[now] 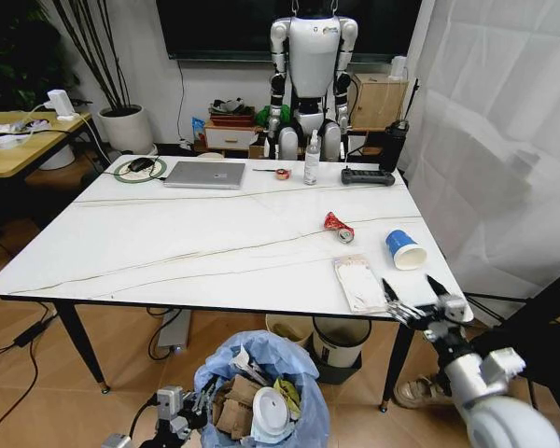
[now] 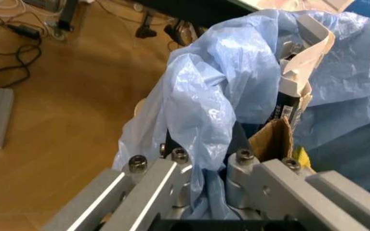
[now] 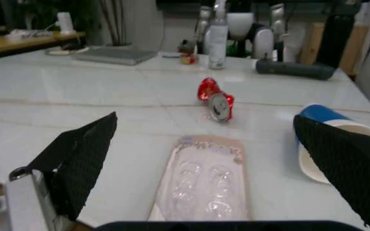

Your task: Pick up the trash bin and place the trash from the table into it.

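The left gripper (image 1: 189, 408) pinches the blue bag rim of the trash bin (image 1: 261, 392), held below the near edge of the worktop (image 1: 168, 243) and already loaded with cardboard and paper, while the right gripper (image 1: 415, 301), fingers spread wide, hovers at the near right corner just short of the white packet (image 1: 359, 283). The packet, a crushed red can (image 1: 338, 227) and a blue-white cup (image 1: 405, 249) remain to be cleared, so the job looks well past halfway. A laptop (image 1: 205, 175), spray bottle (image 1: 312, 159) and parked humanoid robot (image 1: 310, 75) line the marble top's far side.

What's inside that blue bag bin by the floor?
The trash bin holds torn brown cardboard, a white round lid and yellowish wrappers. Anything deeper is covered.
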{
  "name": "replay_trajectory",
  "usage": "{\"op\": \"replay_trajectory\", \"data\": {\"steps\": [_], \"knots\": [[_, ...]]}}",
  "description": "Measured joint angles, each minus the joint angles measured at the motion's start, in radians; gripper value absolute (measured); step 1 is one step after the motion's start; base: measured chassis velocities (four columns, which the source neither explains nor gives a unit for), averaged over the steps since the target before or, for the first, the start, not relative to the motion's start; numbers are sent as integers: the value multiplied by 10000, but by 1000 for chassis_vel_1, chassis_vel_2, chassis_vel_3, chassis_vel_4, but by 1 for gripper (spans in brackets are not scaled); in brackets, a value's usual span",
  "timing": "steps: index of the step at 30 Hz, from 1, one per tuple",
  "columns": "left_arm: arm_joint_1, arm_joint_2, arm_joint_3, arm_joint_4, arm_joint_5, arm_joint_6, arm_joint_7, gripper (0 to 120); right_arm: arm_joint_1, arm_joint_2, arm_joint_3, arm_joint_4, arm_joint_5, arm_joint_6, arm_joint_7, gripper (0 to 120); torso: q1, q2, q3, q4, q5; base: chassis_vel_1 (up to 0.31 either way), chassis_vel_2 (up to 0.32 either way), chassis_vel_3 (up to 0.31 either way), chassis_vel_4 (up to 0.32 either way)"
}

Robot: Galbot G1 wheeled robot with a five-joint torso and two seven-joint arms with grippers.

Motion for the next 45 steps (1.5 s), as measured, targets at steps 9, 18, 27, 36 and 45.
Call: {"op": "replay_trajectory", "data": {"steps": [9,18,27,36,45], "knots": [[139,-368,-279,-278,61,47,-67,1,833,-973,-1263,-817,-496,-547,66,100,0,0,0,0,-1,0,0,0,0],[161,-680,-350,-311,175,47,-79,1,1426,-923,-1673,-1736,-992,-596,151,100,0,0,0,-1,-2,0,0,0,0],[-26,-710,-277,-156,156,136,-198,1,1609,-842,-1849,-2156,-1171,-528,165,94,0,0,0,-1,-3,0,0,0,0],[-100,-668,-267,-97,91,172,-235,1,1614,-756,-1980,-2262,-1331,-501,214,63,0,0,0,-1,-3,0,0,0,0],[-131,-608,-274,-78,24,188,-253,1,1582,-739,-2025,-2316,-1393,-489,229,19,0,0,-1,0,-3,0,0,0,0]]}}
